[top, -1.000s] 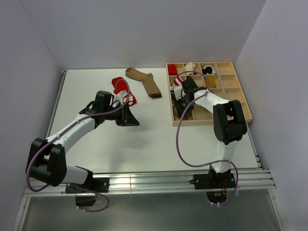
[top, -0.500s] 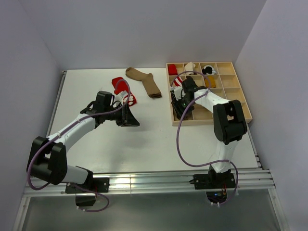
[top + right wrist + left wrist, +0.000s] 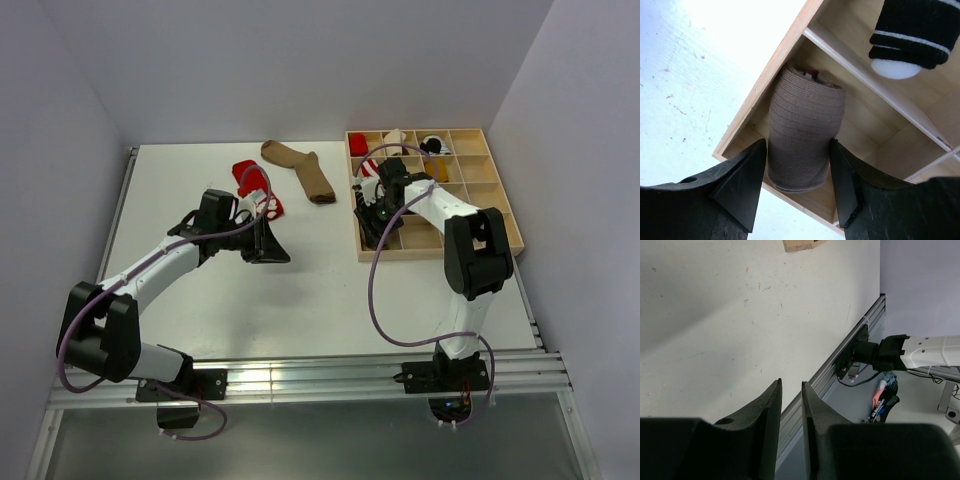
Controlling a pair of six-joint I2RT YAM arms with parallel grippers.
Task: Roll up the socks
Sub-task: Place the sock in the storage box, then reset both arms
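Left gripper: narrow slit, empty.
Right gripper: spread astride rolled brown ribbed sock, seemingly not pinching.
Roll location: light wooden divider tray, edge compartment.

Pale lavender walls enclose a white table; aluminium rail fronts it.

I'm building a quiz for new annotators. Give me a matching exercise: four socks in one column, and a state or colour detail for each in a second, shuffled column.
1 brown sock in the tray
2 brown sock on the table
3 red sock
4 black sock

A white stripes
B lying stretched out
C flat, white pattern
D rolled up

Pairs: 1-D, 2-B, 3-C, 4-A
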